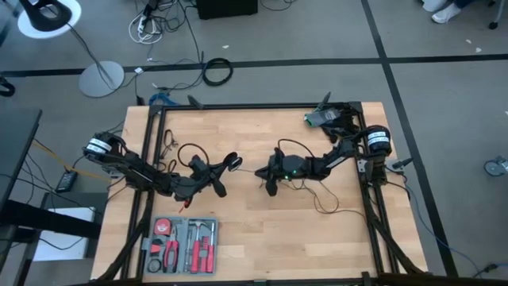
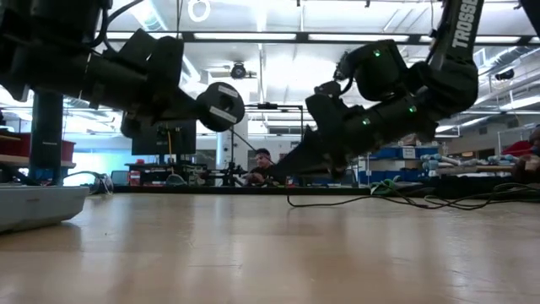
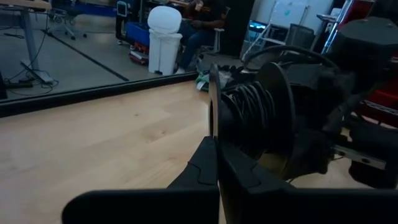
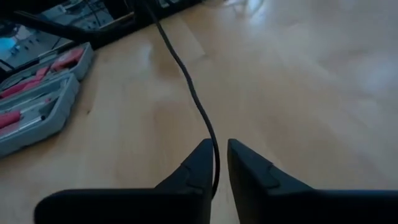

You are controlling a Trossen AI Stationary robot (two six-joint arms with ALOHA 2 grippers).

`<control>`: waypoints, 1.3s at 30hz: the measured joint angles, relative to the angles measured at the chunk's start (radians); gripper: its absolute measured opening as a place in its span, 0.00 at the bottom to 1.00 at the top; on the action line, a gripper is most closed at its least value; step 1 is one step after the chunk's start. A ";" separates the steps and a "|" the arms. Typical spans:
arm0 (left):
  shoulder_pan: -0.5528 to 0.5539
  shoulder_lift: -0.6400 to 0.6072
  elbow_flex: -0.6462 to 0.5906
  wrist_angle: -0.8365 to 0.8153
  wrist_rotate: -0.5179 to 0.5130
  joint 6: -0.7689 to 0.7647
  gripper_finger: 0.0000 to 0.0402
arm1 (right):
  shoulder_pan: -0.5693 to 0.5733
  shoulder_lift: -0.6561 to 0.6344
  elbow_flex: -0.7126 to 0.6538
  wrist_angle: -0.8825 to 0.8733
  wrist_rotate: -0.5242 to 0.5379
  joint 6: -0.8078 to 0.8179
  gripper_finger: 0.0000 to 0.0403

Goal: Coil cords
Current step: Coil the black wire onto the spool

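Two hands at work, centre of the high view. Left of centre, the left hand (image 1: 213, 173) is pinched fully shut on the rim of a small round black spool (image 3: 264, 115) with thin black cord (image 4: 186, 74) wound on it; in the low view the spool hangs clear of the pale wooden table (image 1: 262, 238). Lower left of the high view: grey plastic tool case with red-handled tools (image 1: 181, 245), not involved. Right of centre, the right hand (image 1: 271, 181) has its fingers slightly parted with the cord running between them; can't tell if it's gripped or just guided. Loose cord trails to the right across the table.

To do this step well, I'd say: keep the spool steady and off the table, let the cord slide through the right fingers with light tension, lay turns inside the flanges, avoid snagging the trailing slack.
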 joint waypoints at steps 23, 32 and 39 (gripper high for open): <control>-0.022 0.101 -0.021 -0.029 0.037 -0.154 0.00 | 0.021 0.015 -0.027 0.016 0.116 0.026 0.13; -0.022 0.101 -0.021 -0.056 0.076 -0.151 0.00 | -0.064 0.009 0.028 0.072 0.025 0.017 0.01; -0.019 0.101 -0.021 -0.073 0.068 -0.147 0.00 | -0.051 0.008 0.143 -0.002 -0.050 -0.066 0.01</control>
